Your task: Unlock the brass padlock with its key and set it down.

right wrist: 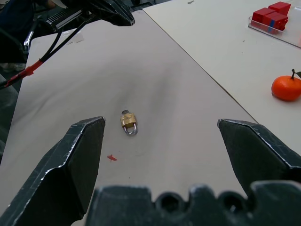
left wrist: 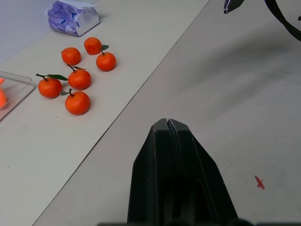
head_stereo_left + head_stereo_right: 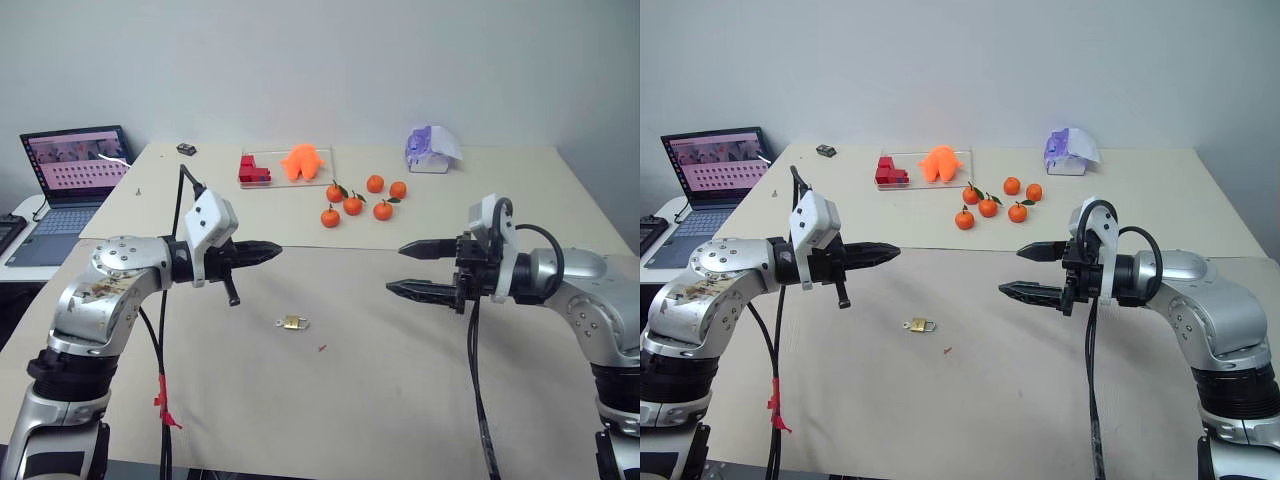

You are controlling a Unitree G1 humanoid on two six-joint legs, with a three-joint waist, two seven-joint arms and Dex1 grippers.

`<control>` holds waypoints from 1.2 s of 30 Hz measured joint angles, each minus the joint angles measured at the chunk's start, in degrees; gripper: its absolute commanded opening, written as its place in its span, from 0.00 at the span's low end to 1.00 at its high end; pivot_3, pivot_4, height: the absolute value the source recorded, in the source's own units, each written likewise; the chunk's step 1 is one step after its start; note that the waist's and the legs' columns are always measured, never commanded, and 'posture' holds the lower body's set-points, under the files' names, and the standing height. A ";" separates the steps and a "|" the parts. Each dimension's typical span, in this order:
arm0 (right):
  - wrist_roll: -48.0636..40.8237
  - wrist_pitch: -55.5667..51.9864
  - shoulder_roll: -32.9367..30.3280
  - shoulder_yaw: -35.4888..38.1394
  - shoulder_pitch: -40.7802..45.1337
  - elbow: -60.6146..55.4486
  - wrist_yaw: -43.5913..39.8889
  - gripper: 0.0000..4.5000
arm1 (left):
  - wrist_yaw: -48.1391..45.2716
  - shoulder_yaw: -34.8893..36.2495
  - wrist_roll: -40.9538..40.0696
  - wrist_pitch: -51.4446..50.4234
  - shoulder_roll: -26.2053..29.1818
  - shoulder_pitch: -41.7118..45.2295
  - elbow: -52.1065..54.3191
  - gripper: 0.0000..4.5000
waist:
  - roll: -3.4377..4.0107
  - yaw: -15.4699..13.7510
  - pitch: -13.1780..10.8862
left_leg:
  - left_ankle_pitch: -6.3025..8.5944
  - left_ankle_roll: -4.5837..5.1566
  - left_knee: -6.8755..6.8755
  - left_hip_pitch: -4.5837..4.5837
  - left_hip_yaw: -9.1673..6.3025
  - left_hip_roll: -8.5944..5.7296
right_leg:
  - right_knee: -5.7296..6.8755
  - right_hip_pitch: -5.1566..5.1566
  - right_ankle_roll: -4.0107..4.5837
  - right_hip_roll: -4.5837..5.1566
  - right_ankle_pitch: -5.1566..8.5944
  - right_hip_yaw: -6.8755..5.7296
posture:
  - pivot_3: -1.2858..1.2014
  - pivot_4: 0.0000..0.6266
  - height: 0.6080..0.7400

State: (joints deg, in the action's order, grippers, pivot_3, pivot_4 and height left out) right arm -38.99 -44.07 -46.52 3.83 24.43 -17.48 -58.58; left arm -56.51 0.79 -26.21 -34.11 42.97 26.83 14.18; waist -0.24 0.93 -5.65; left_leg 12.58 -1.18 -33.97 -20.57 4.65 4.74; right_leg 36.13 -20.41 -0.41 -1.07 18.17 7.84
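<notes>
The brass padlock (image 3: 293,322) lies flat on the beige table mat between my two arms, also seen in the right wrist view (image 1: 128,121) with its silvery shackle toward that camera. A tiny silvery bit at its left end (image 3: 279,323) looks like the key, too small to be sure. My left gripper (image 3: 275,247) hovers above and to the left of the padlock, shut, with nothing in it. My right gripper (image 3: 397,268) hovers to the right of it, open and empty, its fingers pointing left.
Several tangerines (image 3: 360,200) lie behind the mat. A clear tray (image 3: 322,180) with red blocks (image 3: 252,170) and an orange toy (image 3: 302,162) stands further back, a purple-white packet (image 3: 432,148) at the back right. An open laptop (image 3: 75,180) sits at the far left.
</notes>
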 measured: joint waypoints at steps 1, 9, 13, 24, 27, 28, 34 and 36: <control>0.00 0.00 0.00 0.00 0.00 0.00 0.00 1.00 | 0.00 0.00 0.00 0.00 0.00 0.00 0.00 0.00 | 0.00 0.00 0.00 | 0.00 0.00 0.00 0.00 0.00 0.00 | 0.00 0.00 0.00 0.00 0.00 0.00 | 0.52 0.24 0.68; 0.51 -0.19 0.12 0.07 -1.42 -0.08 3.59 1.00 | 1.20 -0.11 1.43 1.92 -1.58 0.63 -4.41 0.00 | 0.00 0.16 0.00 | 0.00 0.00 0.00 -0.05 0.00 0.01 | 0.02 -0.04 0.00 -0.02 0.00 -0.01 | 0.52 0.24 0.68; 2.42 0.12 2.10 -1.83 -0.41 0.30 5.39 1.00 | 1.85 0.29 1.93 2.68 -1.51 0.42 -8.05 0.00 | 0.01 0.34 0.01 | 0.00 0.00 0.00 -0.04 0.01 0.02 | 0.06 -0.05 0.01 -0.03 0.00 0.00 | 0.52 0.24 0.68; 15.71 9.48 17.20 -22.01 4.58 10.16 4.76 1.00 | -2.62 0.33 12.85 19.43 8.69 -8.89 -16.32 0.00 | 0.11 1.39 0.08 | 0.00 0.01 0.04 0.10 0.04 0.15 | 0.16 -0.18 0.31 -0.10 -0.15 -0.12 | 0.52 0.24 0.68; 18.65 11.89 20.44 -26.19 5.34 13.51 3.88 1.00 | -2.69 0.38 12.90 20.09 8.66 -9.33 -16.08 0.00 | 0.12 0.62 0.09 | 0.00 0.01 -0.01 -0.11 0.04 0.09 | 0.34 -0.44 0.32 0.12 -0.15 -0.42 | 0.52 0.24 0.68; 20.09 12.89 21.98 -27.58 6.58 15.51 3.75 1.00 | -2.66 0.37 12.93 20.12 8.55 -9.39 -15.73 0.00 | 0.10 0.51 0.10 | 0.00 0.01 -0.08 -0.16 0.09 0.08 | 0.60 -0.63 0.33 0.17 -0.15 -0.48 | 0.52 0.24 0.68; 25.87 17.99 27.68 -31.43 9.90 24.57 3.30 1.00 | -2.54 0.39 12.83 20.02 8.26 -10.17 -12.85 0.00 | 0.12 0.24 0.15 | -0.01 0.02 -0.06 -0.27 0.00 0.15 | 0.93 -0.88 0.55 0.04 -0.06 -0.62 | 0.52 0.24 0.68; 27.67 20.07 29.38 -31.98 11.34 28.79 3.27 1.00 | -2.59 0.66 12.73 19.84 8.52 -11.27 -12.56 0.00 | 0.12 0.36 0.16 | -0.01 0.03 -0.06 -0.18 0.02 0.15 | 0.97 -0.86 0.57 0.04 -0.05 -0.63 | 0.52 0.24 0.68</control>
State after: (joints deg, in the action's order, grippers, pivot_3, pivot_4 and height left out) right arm -11.32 -24.00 -17.14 -28.15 35.77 11.31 -55.31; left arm -59.10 1.45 -13.48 -14.28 51.49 15.56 1.62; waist -0.12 1.28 -5.48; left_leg 12.56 -1.15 -34.02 -20.75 4.67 4.89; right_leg 37.10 -21.27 0.17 -1.03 18.13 7.21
